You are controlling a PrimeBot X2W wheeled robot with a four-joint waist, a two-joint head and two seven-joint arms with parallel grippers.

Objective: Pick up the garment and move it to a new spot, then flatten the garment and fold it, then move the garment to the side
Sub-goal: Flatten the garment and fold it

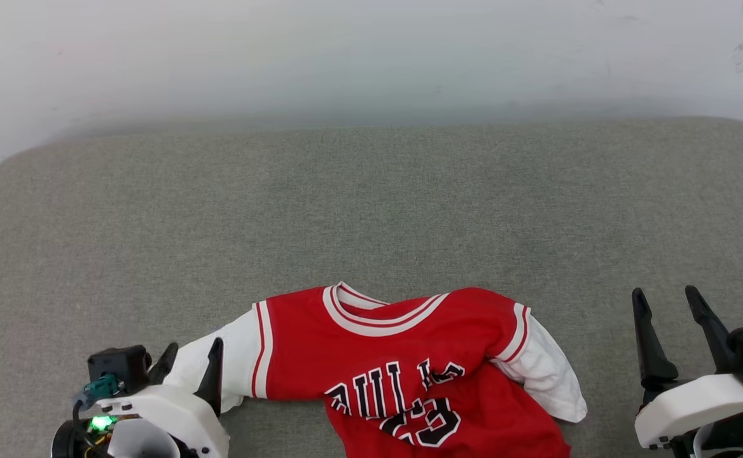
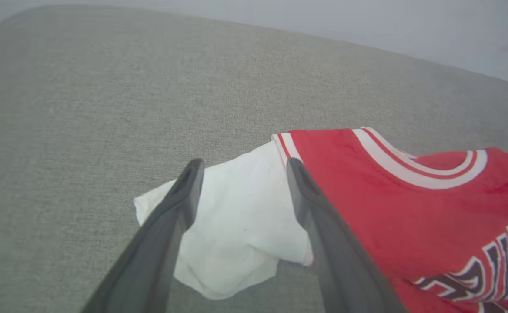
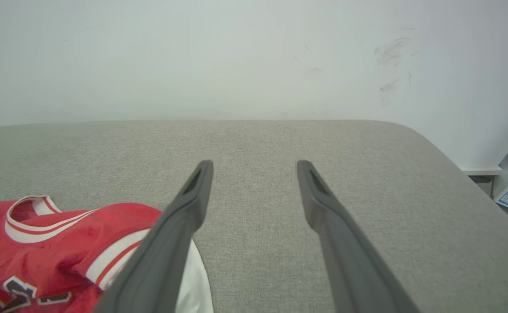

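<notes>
Lying chest-up, garment (image 1: 409,356) spans left-right, collar toward wall (image 1: 371,57); left claw (image 1: 195,345) spread over sleeve (image 1: 235,356); right claw (image 1: 664,291) spread, empty.

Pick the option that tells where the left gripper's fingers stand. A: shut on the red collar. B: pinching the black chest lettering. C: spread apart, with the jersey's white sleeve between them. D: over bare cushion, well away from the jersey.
C: in the left wrist view the left gripper is open, and the white sleeve lies between its two spread fingers.

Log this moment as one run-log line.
garment: rumpled on grey cushion | left end effector: open, over white sleeve | right end effector: open, empty, apart from garment
</notes>
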